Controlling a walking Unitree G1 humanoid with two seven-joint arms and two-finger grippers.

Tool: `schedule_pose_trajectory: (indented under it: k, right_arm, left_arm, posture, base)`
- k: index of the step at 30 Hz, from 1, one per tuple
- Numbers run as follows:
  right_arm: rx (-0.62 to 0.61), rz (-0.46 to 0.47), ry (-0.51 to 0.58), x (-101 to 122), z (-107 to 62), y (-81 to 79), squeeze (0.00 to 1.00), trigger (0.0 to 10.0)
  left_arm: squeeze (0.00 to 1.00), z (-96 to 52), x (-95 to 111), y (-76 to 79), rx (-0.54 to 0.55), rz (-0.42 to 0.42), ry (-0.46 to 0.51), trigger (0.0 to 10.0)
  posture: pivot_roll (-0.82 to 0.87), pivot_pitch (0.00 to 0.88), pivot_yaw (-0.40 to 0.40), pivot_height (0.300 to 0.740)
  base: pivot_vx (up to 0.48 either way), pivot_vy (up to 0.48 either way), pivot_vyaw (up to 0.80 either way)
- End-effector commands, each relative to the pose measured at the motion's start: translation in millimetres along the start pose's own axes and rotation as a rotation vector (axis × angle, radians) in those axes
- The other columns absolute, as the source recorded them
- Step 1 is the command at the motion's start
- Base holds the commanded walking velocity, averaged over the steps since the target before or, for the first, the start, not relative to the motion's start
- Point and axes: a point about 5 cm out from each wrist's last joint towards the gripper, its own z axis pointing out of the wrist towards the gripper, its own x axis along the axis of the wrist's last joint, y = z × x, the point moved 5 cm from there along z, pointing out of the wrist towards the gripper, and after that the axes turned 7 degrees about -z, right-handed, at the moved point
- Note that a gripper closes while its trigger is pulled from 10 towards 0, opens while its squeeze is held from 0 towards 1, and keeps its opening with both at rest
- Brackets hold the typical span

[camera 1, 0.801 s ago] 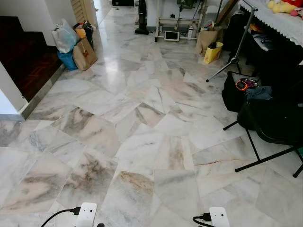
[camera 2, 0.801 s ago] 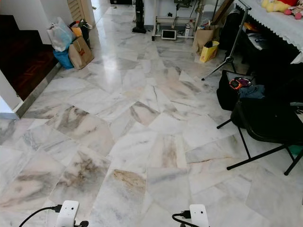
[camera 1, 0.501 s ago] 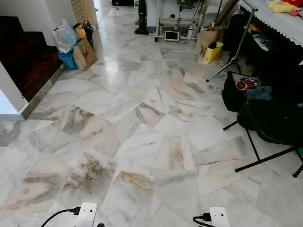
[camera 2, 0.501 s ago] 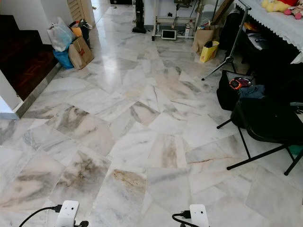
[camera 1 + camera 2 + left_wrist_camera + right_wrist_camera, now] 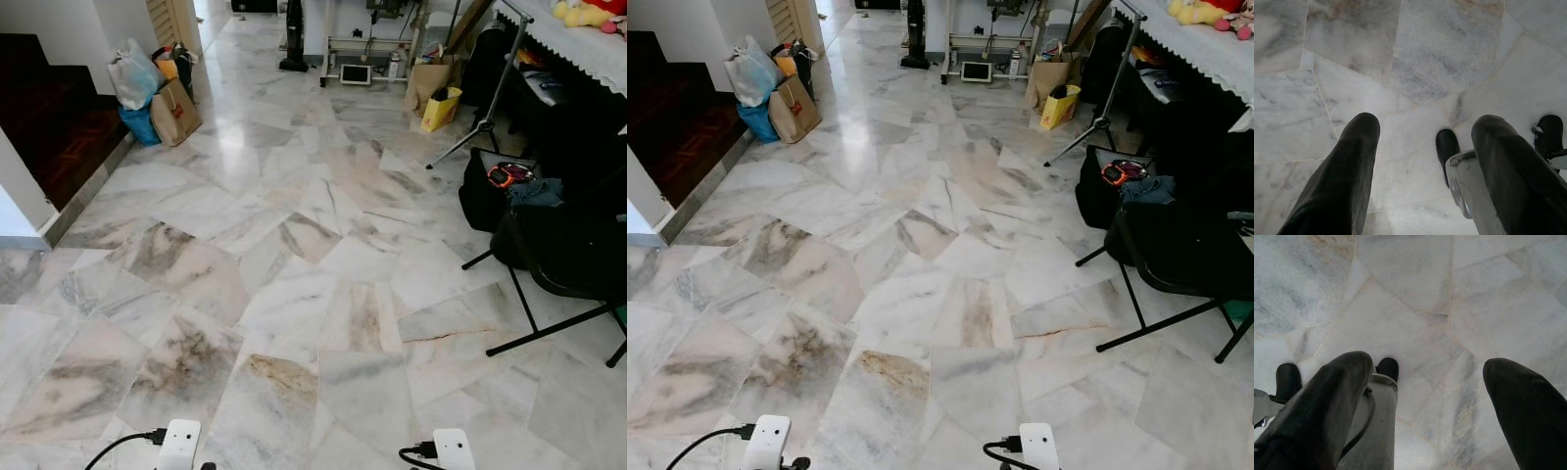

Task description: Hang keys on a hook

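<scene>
Both arms hang idle at my sides over a marble floor [image 5: 294,274]. The white wrist housings of the left arm [image 5: 179,443] and the right arm [image 5: 453,448] stand at the bottom edge of the head views. My left gripper [image 5: 1425,125] is open, with only floor tiles between its black fingers [image 5: 1352,161]. My right gripper [image 5: 1429,363] is open as well, holding nothing, pointing down at the tiles beside my own leg [image 5: 1374,426]. A small orange and black object [image 5: 501,176] lies on a black bag at the right; I cannot tell what it is.
Shopping bags [image 5: 157,93] stand at the back left beside a dark wooden step [image 5: 59,127]. A black folding chair [image 5: 568,255], a black bag [image 5: 482,201] and a tripod stand [image 5: 490,98] crowd the right side under a cloth-covered table [image 5: 578,39]. A yellow bag [image 5: 441,108] sits further back.
</scene>
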Motion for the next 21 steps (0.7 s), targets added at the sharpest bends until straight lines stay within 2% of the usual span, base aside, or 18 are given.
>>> schedule_pose_trajectory:
  k: [1, 8, 21]
  right_arm:
    - [0.063, 0.155, 0.064, 16.1, -1.1, 20.8, 0.0, 10.0]
    - [0.069, 0.149, 0.049, 7.0, -2.5, 22.4, 0.0, 10.0]
    - [0.066, 0.142, 0.046, 6.3, -2.6, 22.5, 0.0, 10.0]
  left_arm:
    - [0.0, -1.1, -9.7, 16.6, -0.144, -0.131, -0.074, 10.0]
    - [0.0, -0.8, -7.2, 10.9, -0.125, -0.123, -0.066, 10.0]
    - [0.0, -0.7, -6.8, 10.7, -0.124, -0.121, -0.065, 10.0]
  posture:
    - [0.02, 0.0, -0.047, 0.74]
    - [0.04, 0.0, -0.053, 0.74]
    - [0.04, 0.0, -0.049, 0.74]
  base:
    - [0.0, 0.0, 0.0]
    - [0.0, 0.0, 0.0]
    - [0.0, 0.0, 0.0]
